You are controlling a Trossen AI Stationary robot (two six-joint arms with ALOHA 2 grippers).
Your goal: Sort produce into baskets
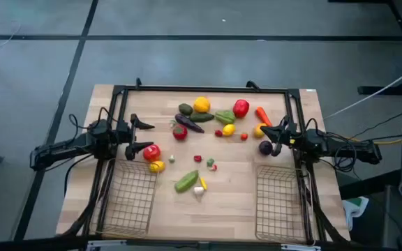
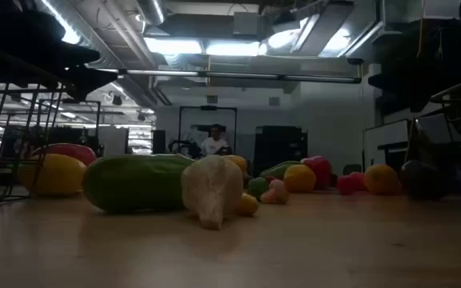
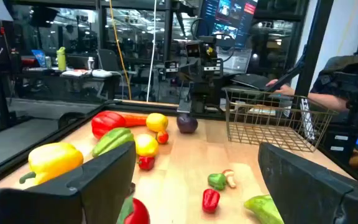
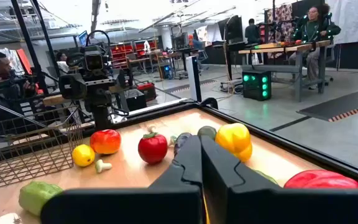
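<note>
Although both wire-mesh baskets are in place at the near edge of the wooden table [image 1: 243, 188], nothing is seen inside either, so the sorting is judged to be barely begun, with every piece left to move. The left basket [image 1: 129, 202] and the right basket [image 1: 279, 203] are made of thin dark metal grid, shallow and rectangular, and the pale planked tabletop shows through them. The produce is spread over the table's middle and far half, between the two arms. Its pieces look smooth and slightly glossy, like moulded toy items.

The left gripper [image 1: 139, 137] is held with its jaws wide apart and empty, just beside a red tomato [image 1: 151, 152] and a small yellow piece [image 1: 157, 166]. The right gripper [image 1: 273, 132] is seen with its fingers pressed together on nothing, near a dark purple round piece [image 1: 265, 147].

Among the larger pieces, a long green cucumber [image 1: 185, 182] lies near the table's middle with a small whitish lumpy piece [image 1: 199, 189] just beside it. Farther back are found a red bell pepper [image 1: 241, 108], a yellow bell pepper [image 1: 201, 105], a tapered orange carrot [image 1: 262, 115] and a slender purple eggplant [image 1: 188, 123]. The smallest red and green bits are scattered at the centre.
</note>
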